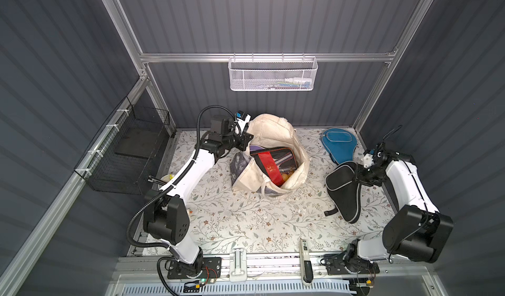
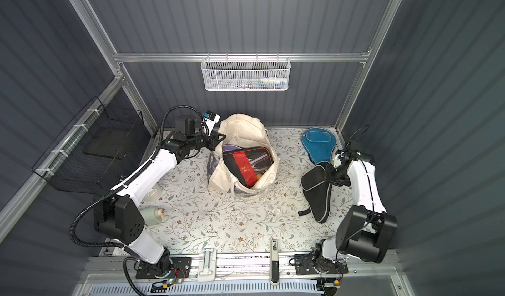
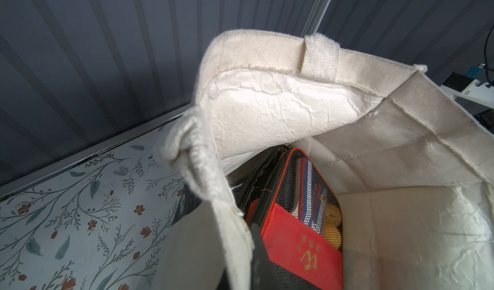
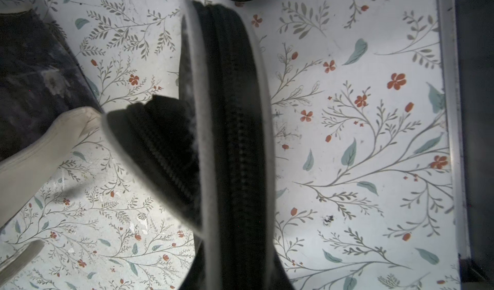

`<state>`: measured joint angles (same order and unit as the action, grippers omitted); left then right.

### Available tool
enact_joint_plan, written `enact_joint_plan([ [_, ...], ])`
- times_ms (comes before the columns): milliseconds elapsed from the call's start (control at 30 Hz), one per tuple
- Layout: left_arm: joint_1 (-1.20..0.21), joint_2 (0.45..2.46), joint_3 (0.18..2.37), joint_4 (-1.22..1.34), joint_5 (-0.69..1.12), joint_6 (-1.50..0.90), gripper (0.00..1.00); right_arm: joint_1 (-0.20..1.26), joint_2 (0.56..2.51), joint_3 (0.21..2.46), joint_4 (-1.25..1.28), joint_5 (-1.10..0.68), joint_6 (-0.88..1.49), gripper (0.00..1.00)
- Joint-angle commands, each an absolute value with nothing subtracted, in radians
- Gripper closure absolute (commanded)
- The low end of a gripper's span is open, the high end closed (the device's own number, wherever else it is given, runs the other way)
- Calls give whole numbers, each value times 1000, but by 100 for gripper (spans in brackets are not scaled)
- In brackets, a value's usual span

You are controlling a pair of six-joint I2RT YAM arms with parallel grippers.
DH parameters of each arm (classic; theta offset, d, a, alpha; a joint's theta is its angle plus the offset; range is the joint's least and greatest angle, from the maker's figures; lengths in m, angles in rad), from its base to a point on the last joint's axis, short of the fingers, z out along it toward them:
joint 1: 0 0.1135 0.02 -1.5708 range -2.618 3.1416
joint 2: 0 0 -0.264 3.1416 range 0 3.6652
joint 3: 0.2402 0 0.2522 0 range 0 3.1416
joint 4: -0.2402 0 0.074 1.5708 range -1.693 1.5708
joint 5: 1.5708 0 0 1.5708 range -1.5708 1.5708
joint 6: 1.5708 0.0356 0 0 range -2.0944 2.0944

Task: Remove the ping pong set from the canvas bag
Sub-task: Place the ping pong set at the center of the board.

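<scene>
ping pong set pieces are split between the canvas bag (image 1: pixel 269 129) and the table. the red-and-black case (image 1: pixel 273 162) and a sliver of a purple cover (image 1: pixel 258 147) sit inside the open bag at the centre of both top views. the blue cover (image 1: pixel 340 145) lies flat at the upper right of the table, with the black cover (image 1: pixel 345 196) just below it. the floral tabletop (image 1: pixel 246 221) is boxed in by dark ribbed walls and an aluminium frame. a white mesh basket (image 1: pixel 273 74) hangs on the back rail and a black wire basket (image 1: pixel 128 150) is fixed at the left. the left gripper (image 1: pixel 249 138) is pressed together on the bag's left rim, its fingertips hidden by fabric in every view. the right gripper (image 1: pixel 356 175) pinches the black cover's upper end, which is raised; whether the lower end touches the table i cannot tell. the right wrist view shows only that cover's zip edge up close, blurred, with the jaw tips just showing at the bottom edge. the left wrist view looks into the bag and shows the case's mesh pocket and gold logo, the logo visible from above too. in a top view a pale green object (image 2: pixel 153 215) shows beside the left arm's elbow, its kind unclear.
</scene>
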<state>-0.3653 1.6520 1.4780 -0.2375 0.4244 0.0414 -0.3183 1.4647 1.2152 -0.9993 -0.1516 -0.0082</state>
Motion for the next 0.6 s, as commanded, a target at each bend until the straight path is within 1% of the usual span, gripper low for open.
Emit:
enact_joint_plan([
  [0, -372, 1655, 1493, -112, 494, 40, 100, -312, 1579, 1117, -1016, 130, -11, 87],
  [67, -371, 1657, 1494, -112, 497, 41, 100, -312, 1574, 1113, -1013, 172, -2, 79],
  [167, -372, 1655, 1491, -111, 502, 40, 100, -316, 1571, 1114, -1012, 185, 2, 77],
  [200, -373, 1654, 1488, -111, 501, 41, 100, -315, 1573, 1115, -1012, 202, 8, 74],
  [267, -373, 1649, 1483, -113, 500, 41, 100, -317, 1579, 1121, -1013, 238, 24, 63],
  [400, -371, 1643, 1475, -122, 491, 48, 100, -320, 1576, 1119, -997, 306, 46, 62],
  [567, -371, 1634, 1471, -126, 490, 51, 100, -330, 1574, 1123, -977, 336, 51, 62],
])
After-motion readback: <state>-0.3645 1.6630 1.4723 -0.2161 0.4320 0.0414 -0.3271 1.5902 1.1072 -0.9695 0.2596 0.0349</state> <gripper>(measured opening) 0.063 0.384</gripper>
